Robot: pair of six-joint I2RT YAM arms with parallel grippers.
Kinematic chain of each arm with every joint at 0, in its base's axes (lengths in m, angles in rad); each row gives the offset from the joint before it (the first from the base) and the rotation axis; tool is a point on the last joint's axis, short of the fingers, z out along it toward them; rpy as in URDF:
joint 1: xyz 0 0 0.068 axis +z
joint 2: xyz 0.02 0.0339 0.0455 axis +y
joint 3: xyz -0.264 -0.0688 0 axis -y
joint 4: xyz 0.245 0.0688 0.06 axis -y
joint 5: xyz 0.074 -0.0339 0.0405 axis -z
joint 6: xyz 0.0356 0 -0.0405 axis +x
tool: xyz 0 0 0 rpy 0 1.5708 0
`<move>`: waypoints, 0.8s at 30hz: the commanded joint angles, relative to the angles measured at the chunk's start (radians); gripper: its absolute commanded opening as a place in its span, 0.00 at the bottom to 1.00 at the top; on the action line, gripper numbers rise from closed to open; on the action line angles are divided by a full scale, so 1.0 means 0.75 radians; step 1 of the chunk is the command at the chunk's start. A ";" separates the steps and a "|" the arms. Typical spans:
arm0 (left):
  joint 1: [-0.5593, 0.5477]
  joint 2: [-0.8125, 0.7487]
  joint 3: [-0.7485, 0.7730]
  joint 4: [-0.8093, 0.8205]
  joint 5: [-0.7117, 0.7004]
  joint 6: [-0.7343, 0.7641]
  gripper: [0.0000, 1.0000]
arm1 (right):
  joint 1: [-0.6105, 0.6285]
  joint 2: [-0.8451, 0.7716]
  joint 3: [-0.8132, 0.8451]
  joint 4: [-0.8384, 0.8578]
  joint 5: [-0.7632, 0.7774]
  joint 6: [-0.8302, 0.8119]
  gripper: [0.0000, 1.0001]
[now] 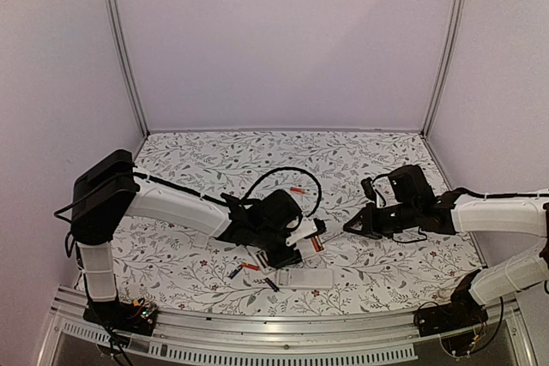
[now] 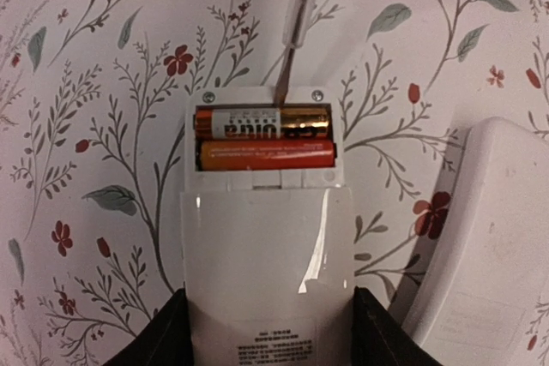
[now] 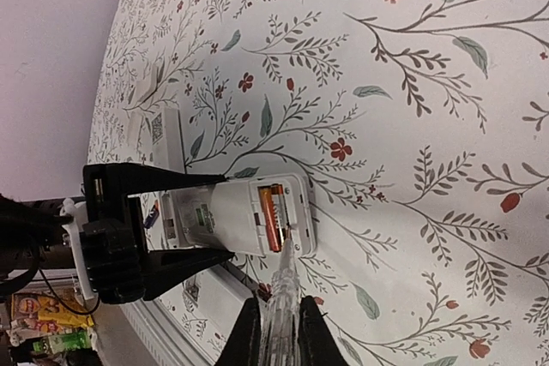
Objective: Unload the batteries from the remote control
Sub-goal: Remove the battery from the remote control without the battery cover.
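Top view, centre: the left claw (image 1: 292, 248) grips the white remote control (image 1: 303, 234). Loose batteries (image 1: 250, 266) lie on the surface (image 1: 189, 169) lower left of it.

Left wrist view, centre: two batteries (image 2: 264, 139) fill the open compartment, a gold-black one with unreadable print above an orange one.

Right wrist view, bottom: the right claw (image 3: 276, 321) clenches a clear tool (image 3: 282, 273) whose tip touches them.

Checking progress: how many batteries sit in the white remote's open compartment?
2 in the white plastic remote: a gold-and-black cylindrical battery nearest its end, an orange-red cylindrical battery beside it. None looks hidden.

Floral table (image 1: 214, 160), loose batteries (image 1: 250, 266) scattered
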 commanded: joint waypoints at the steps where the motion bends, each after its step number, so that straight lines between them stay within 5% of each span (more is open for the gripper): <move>1: -0.032 0.102 -0.028 -0.082 0.032 0.072 0.27 | 0.025 -0.067 -0.013 0.157 -0.223 0.130 0.00; 8: -0.022 0.116 -0.014 -0.095 0.045 0.062 0.27 | 0.006 -0.200 -0.038 0.105 -0.155 0.171 0.00; 16: 0.001 0.107 -0.011 -0.089 0.030 0.047 0.27 | 0.006 -0.240 -0.013 -0.214 0.105 0.050 0.00; 24: 0.007 0.109 -0.011 -0.088 0.025 0.051 0.27 | 0.012 -0.171 0.058 -0.219 0.145 -0.040 0.00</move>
